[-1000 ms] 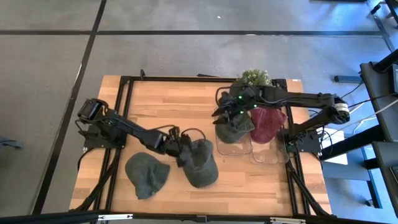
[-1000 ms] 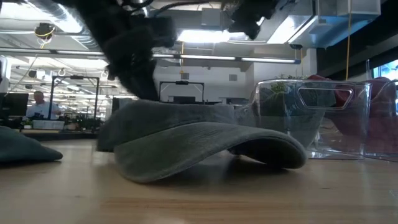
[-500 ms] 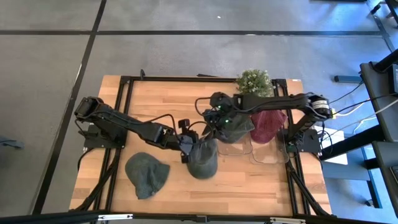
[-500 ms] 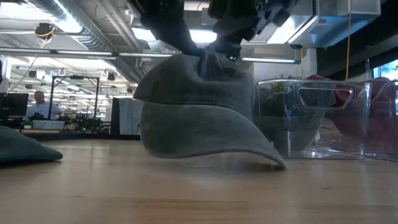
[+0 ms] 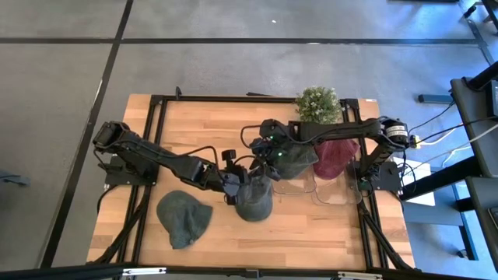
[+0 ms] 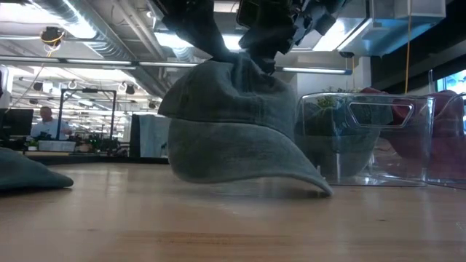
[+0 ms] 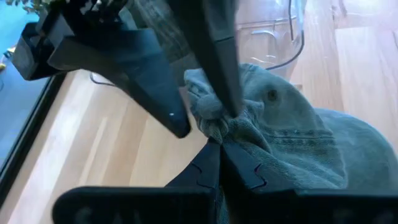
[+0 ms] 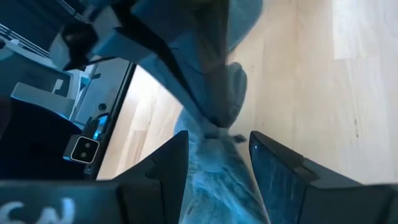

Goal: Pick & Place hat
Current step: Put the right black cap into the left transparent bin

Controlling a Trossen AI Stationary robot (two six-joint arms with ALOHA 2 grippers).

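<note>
Left gripper pinches the crown of the grey-green cap, which hangs lifted, brim touching the worktop; right gripper, spread, straddles the same bunched fabric.

Grey-green cap pinched at its bunched crown, lifted partly; brim tip touches worktop. Second like cap lies flat, well apart.

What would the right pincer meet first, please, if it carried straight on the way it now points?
Most likely the bunched crown of the grey cap, which sits between the right pincer's open fingers; the left pincer already pinches it.
</note>
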